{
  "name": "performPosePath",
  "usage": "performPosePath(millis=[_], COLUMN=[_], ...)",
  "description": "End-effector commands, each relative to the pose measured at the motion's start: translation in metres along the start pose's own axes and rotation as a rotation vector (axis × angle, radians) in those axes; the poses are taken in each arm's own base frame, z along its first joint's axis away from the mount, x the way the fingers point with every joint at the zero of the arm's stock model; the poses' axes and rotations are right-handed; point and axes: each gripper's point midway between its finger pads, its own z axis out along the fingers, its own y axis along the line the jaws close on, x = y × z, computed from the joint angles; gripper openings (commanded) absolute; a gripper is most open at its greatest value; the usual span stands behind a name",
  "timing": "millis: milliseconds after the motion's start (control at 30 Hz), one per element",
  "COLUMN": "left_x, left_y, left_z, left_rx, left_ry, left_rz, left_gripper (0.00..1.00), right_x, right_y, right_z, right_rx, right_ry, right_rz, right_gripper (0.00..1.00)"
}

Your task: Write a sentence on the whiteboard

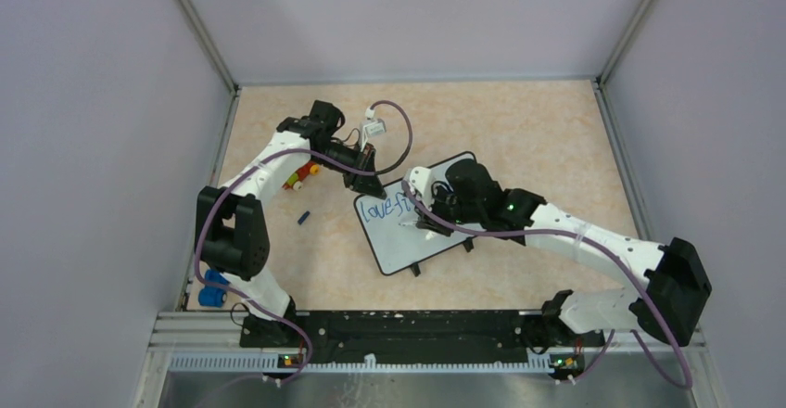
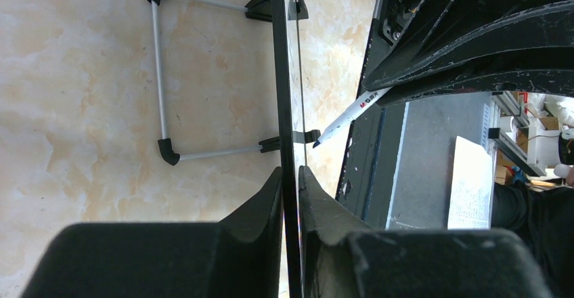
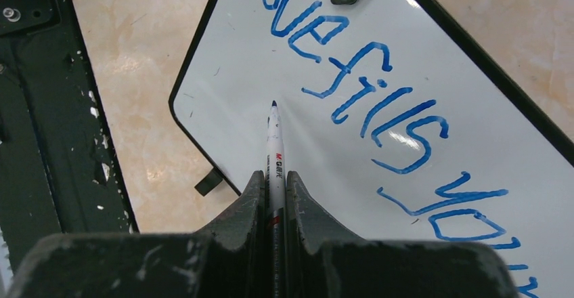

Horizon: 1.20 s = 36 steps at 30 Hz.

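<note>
Holding a white marker (image 3: 274, 142), the jaws of the right gripper (image 3: 274, 176) are closed tightly on its barrel, and the dark tip is pointed at the whiteboard (image 3: 223, 88). The tip is placed over a bare white part, just beside the letter "f" of the sentence (image 3: 379, 108). Whether the tip touches the surface cannot be told. The blue letters "love fills you" can be read in one slanted line; the rest is cut by the picture edge.

The jaws of the left gripper (image 2: 290, 173) are closed on the thin black frame of the board, one finger on each side. In the left wrist view the board is seen from the edge, and a metal wire stand (image 2: 159, 74) with black corners is seen behind it.

In the top view the board is found near the middle of the table (image 1: 519, 121), turned diagonally between the two arms. Its far left corner is held by the left gripper, and its right part is covered by the right arm. A small blue cap (image 1: 303, 216) is seen on the table, left of the board and apart from it.
</note>
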Motion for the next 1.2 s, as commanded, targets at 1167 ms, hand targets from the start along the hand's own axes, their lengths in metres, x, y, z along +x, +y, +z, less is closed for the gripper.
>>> performPosePath(millis=[1167], left_x=[-0.006], left_y=[-0.006], left_z=[-0.003], left_rx=[0.018], left_ry=[-0.022], left_rz=[0.029], left_gripper=[0.0], right_x=[0.04], right_y=[0.016], right_z=[0.016], right_rx=[-0.032], right_ry=[0.114], right_rz=[-0.102], right_gripper=[0.0])
